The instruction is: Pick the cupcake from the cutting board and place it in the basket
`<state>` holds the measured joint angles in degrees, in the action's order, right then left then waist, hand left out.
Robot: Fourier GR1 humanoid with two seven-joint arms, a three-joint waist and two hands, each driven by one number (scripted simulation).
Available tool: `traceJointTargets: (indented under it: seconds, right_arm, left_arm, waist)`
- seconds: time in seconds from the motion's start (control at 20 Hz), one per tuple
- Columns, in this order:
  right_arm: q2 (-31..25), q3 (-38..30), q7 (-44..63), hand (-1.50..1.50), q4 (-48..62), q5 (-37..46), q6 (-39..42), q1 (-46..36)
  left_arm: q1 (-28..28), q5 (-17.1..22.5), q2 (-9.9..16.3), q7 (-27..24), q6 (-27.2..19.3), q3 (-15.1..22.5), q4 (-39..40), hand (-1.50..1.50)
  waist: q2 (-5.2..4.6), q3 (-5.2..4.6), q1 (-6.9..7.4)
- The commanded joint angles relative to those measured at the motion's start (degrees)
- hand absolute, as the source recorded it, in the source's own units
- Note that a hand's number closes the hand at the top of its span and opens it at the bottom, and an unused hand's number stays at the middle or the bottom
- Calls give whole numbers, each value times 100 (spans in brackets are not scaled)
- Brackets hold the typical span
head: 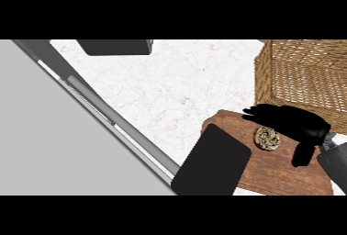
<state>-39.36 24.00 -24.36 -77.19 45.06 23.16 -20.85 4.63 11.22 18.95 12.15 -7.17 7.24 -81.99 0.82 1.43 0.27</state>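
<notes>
Nearest to me, at the lower edge of the head view, I see a large dark slab [211, 161] lying tilted across the left end of the cutting board [271, 172]; I cannot tell what it is, and it hides that part of the board. My right forearm [335, 167] comes in at the lower right corner. Just beyond, the cupcake [267, 137] sits on the wooden board, with my right hand [298, 123] arched over its far side and right. I read the fingers as relaxed and spread, the thumb hanging down beside the cupcake, nothing grasped. Past the board's far right corner stands the wicker basket [301, 73], close by. White marble counter [169, 87] stretches to the left, and a dark block [114, 47] sits at its far edge.
</notes>
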Motion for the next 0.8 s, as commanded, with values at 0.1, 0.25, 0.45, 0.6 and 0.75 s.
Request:
traceJointTargets:
  seconds: [0.1, 0.25, 0.45, 0.6, 0.75]
  right_arm:
    - [66, -35, -14, -150, 678, 348, 161, -478]
    - [138, -43, 102, -150, 413, 313, 349, -399]
    - [455, 131, -4, -150, 668, 641, -158, -102]
    - [293, -57, -239, -150, 687, 590, -178, -87]
    - [543, -5, -203, -150, 805, 734, -356, -37]
  left_arm:
    - [73, 82, -11, 214, 178, -38, 287, 0]
    - [359, -13, -212, -98, 117, 36, 425, 0]
    - [56, 91, 141, 331, 353, -189, 240, 0]
    - [338, -37, -117, 73, 247, -41, 272, 0]
    - [278, -69, -167, 131, 195, -77, 236, 0]
  waist:
    - [-104, -143, 70]
    - [-83, -148, 17]
    - [-88, -141, 7]
    - [-85, -143, -3]
    - [-84, -143, -4]
